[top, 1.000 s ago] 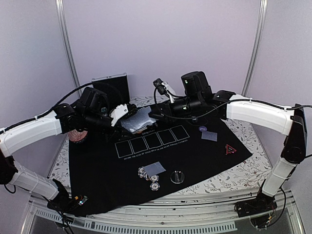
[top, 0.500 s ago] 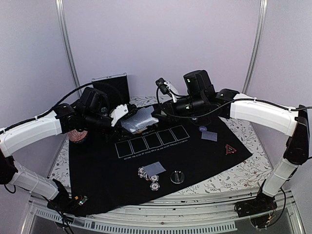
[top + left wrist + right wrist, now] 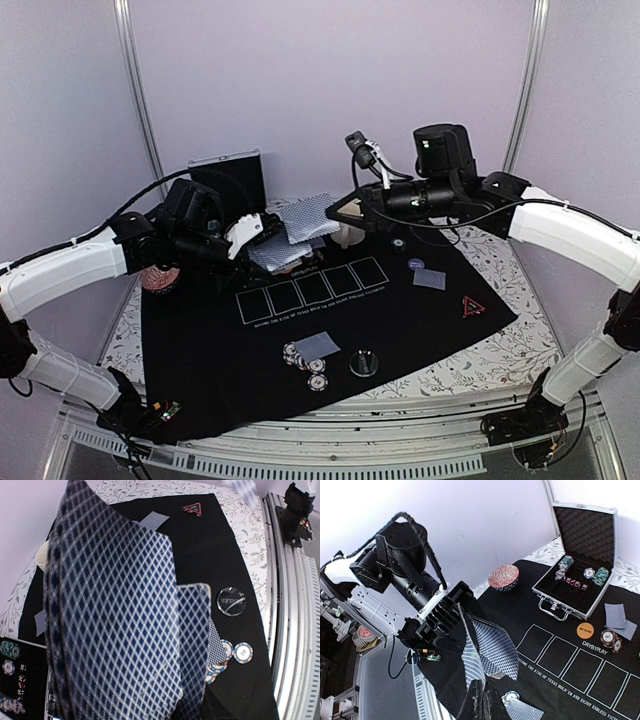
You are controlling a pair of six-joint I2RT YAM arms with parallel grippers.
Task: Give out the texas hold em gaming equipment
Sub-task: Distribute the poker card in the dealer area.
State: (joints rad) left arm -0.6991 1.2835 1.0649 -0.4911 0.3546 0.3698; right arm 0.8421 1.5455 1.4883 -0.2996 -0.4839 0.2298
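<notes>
My left gripper (image 3: 262,232) holds a fanned deck of blue-backed playing cards (image 3: 276,256) above the mat's back left. In the left wrist view that deck (image 3: 115,620) fills the frame and hides the fingers. My right gripper (image 3: 340,211) is shut on a single card (image 3: 306,216), held up to the right of the deck. In the right wrist view the single card (image 3: 471,662) rises edge-on from the shut jaws (image 3: 483,700). Striped poker chips (image 3: 305,359), one dealt card (image 3: 320,345) and a dark disc (image 3: 364,362) lie at the mat's front.
On the right of the black mat (image 3: 200,370) lie a red-edged triangle (image 3: 472,306), a purple disc (image 3: 416,265) and a card (image 3: 430,279). An open chip case (image 3: 580,585) and a patterned bowl (image 3: 503,576) stand behind and left of the card boxes. An orange disc (image 3: 585,630) lies by the boxes.
My right gripper has moved right and upward, drawing one card away from the deck. The left gripper and its deck have stayed in place.
</notes>
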